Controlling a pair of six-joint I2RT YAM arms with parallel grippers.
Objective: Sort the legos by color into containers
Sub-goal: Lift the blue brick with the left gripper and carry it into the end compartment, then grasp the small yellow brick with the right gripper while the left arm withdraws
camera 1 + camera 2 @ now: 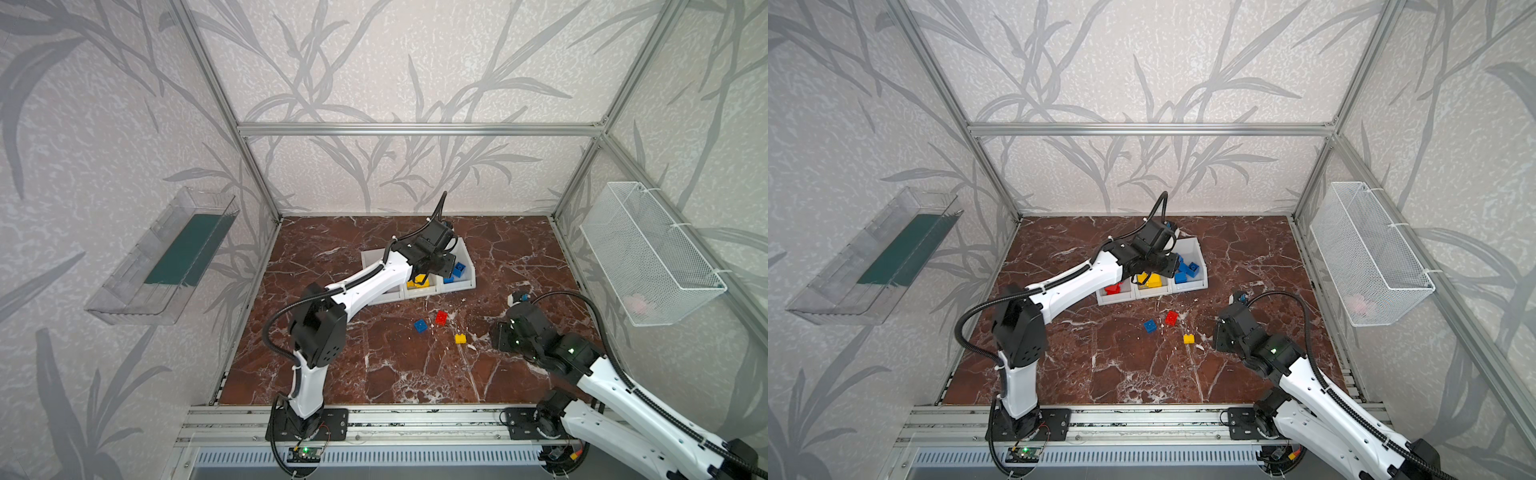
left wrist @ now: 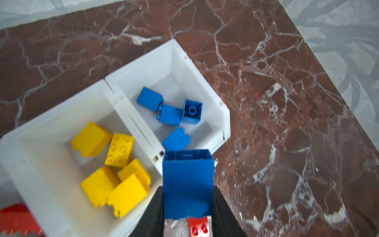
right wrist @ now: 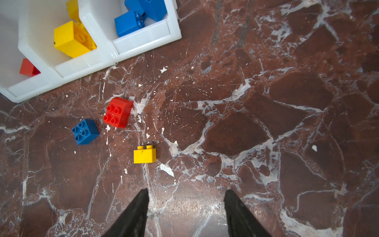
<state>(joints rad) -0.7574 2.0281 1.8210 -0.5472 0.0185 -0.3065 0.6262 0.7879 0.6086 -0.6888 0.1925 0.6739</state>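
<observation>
- Blue brick (image 2: 187, 174): your left hand (image 2: 187, 190) is clamped on it, one finger on each side, hollow underside facing away from the wrist. In the left wrist view it hangs at the front corner of the blue bin (image 2: 205, 82), over the rim rather than squarely above the floor of the bin.
- Step in hand, as judged: delivery of this brick to the bin that holds four blue ones.
- Next move, as judged: carry the hand a little further over the bin's inside, clear of the wall shared with the yellow bin (image 2: 41, 143), then open it.
- Loose bricks: a loose blue brick (image 3: 85, 131), a red brick (image 3: 118, 112) and a yellow brick (image 3: 144, 154) lie unsorted on the tabletop (image 3: 266, 123), just in front of the bins.
- Right hand (image 3: 186, 191): its fingers stand apart and hold nothing. It hovers over bare tabletop, near the yellow brick.
- Views compared: only the left wrist view shows the grip, since both top views hide the held brick behind the hand.
- The red bin (image 1: 1113, 297) shows in a top view but is covered by the arm in its twin.
- Only the right wrist view shows that the yellow brick lies on its side.
</observation>
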